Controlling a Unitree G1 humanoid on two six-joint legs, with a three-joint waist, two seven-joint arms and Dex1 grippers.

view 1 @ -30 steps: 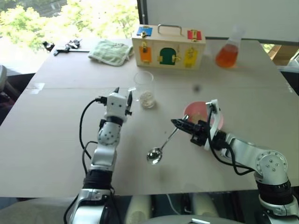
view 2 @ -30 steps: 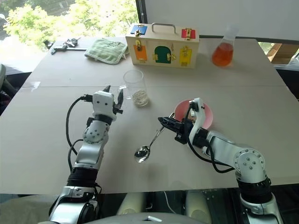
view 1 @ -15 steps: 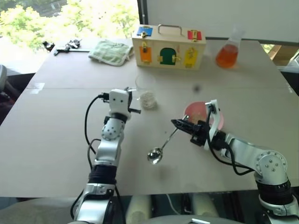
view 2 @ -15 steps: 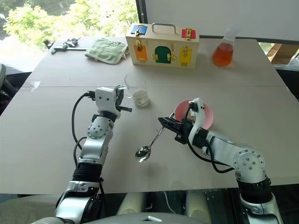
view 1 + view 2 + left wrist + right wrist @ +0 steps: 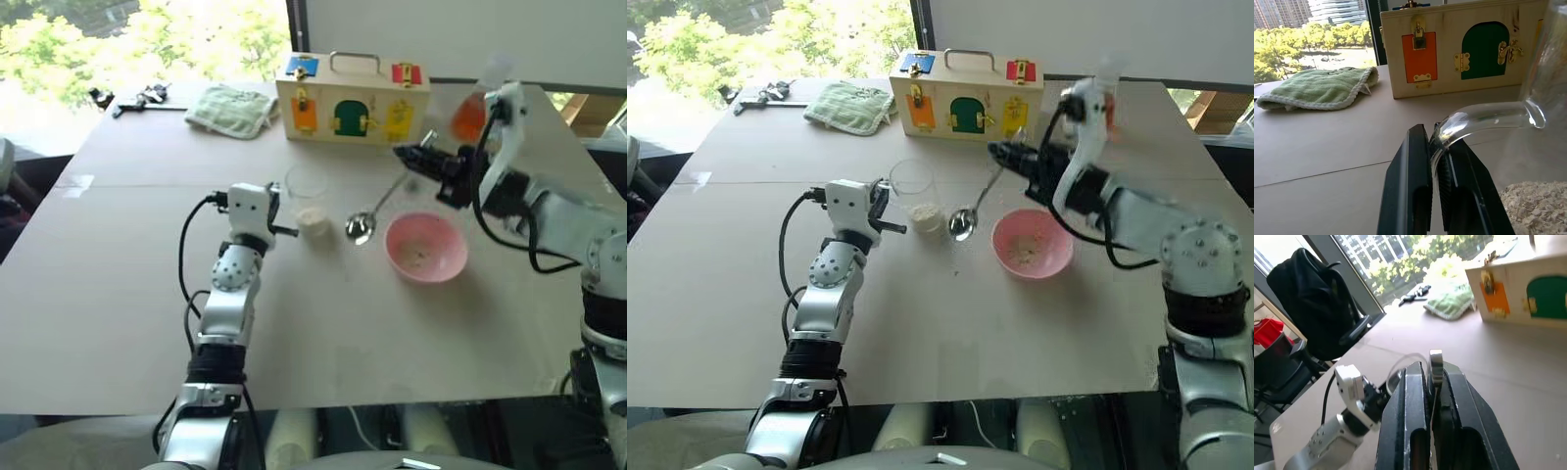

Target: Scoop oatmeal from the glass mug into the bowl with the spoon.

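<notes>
Your left gripper [image 5: 1432,196] is pinched on the glass mug [image 5: 307,191] handle, so just steady it. Right gripper [image 5: 431,162] clamps the spoon [image 5: 377,208] between mug and bowl [image 5: 424,246]; tip it gently down into the oatmeal [image 5: 1535,205].

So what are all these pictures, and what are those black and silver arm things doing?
Those are a robot's two arms. Two pictures come from cameras on its head, looking down at a table. The other two come from little cameras on its wrists, looking along each pincer.

The left pincer is shut on the handle of the glass mug, which has oatmeal in the bottom. The right pincer is shut on the spoon, holding it in the air between the mug and the pink bowl.

Also on the table are a wooden box with colourful little doors, a green cloth and a flask of orange liquid.
</notes>
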